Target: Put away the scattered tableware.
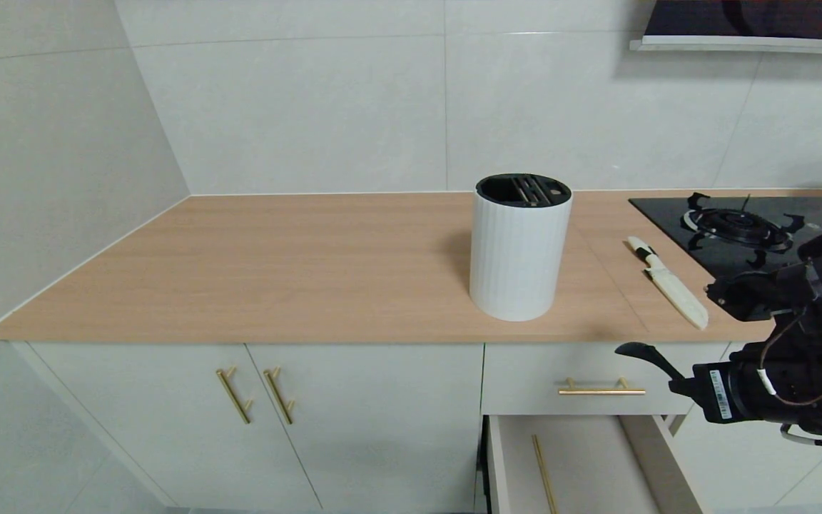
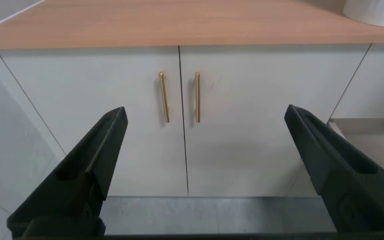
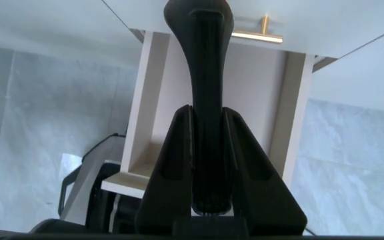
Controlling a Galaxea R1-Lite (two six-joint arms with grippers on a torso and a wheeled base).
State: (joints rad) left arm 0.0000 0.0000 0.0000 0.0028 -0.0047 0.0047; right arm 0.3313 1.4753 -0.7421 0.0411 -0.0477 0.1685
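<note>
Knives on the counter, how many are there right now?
1. A white knife lies flat on the countertop between the white holder and the stove. Others may be hidden inside the holder. The right gripper grips a black-handled utensil I can't identify.

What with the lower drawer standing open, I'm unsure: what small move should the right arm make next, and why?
Probably ease the right end effector forward and down to lay the black utensil in the open lower drawer. It is shut on the utensil's handle, and the utensil points toward that drawer from above, so the drop looks short.
</note>
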